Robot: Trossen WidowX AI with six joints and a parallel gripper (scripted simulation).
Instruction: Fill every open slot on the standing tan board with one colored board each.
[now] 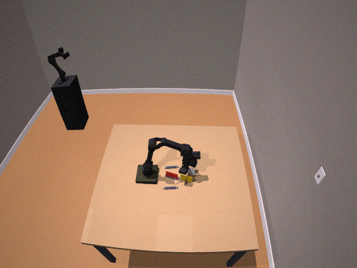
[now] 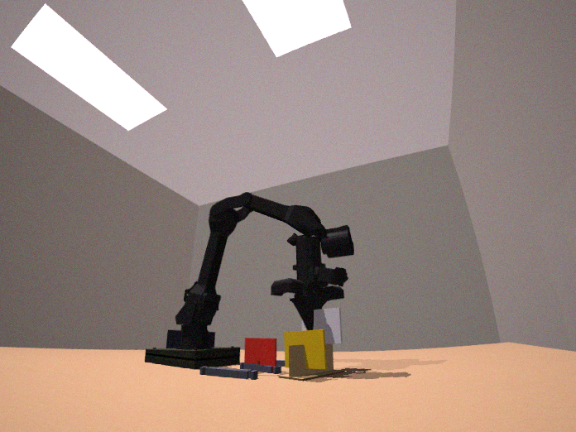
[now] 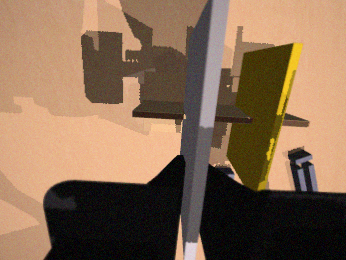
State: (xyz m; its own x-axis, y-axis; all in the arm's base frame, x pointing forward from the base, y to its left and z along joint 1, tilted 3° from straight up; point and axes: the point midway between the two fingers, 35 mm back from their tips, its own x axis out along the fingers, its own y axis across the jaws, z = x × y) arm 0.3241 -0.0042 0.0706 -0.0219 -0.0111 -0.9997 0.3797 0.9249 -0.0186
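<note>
My gripper (image 2: pixel 309 327) (image 3: pixel 186 162) is shut on the white board (image 1: pixel 193 172) (image 2: pixel 332 325) (image 3: pixel 199 95), which hangs upright, crosswise to the standing tan board (image 2: pixel 297 362) (image 3: pixel 156 110). In the wrist view it crosses over the tan board's left part. In the exterior view its visible lower edge is near the tan board's top; its notch is hidden, and I cannot tell whether they touch. The yellow board (image 1: pixel 183 177) (image 2: pixel 312 341) (image 3: pixel 262 107) sits crosswise on the tan board. The red board (image 1: pixel 171 174) (image 2: pixel 260 350) stands upright in its holder (image 2: pixel 260 368).
One empty holder (image 1: pixel 171 167) lies on the far side of the red board. Another empty holder (image 1: pixel 170 188) (image 2: pixel 228 372) lies on the near side. The arm's dark base (image 1: pixel 146 179) (image 2: pixel 193 356) is left of them. The yellow board stands close beside the held board.
</note>
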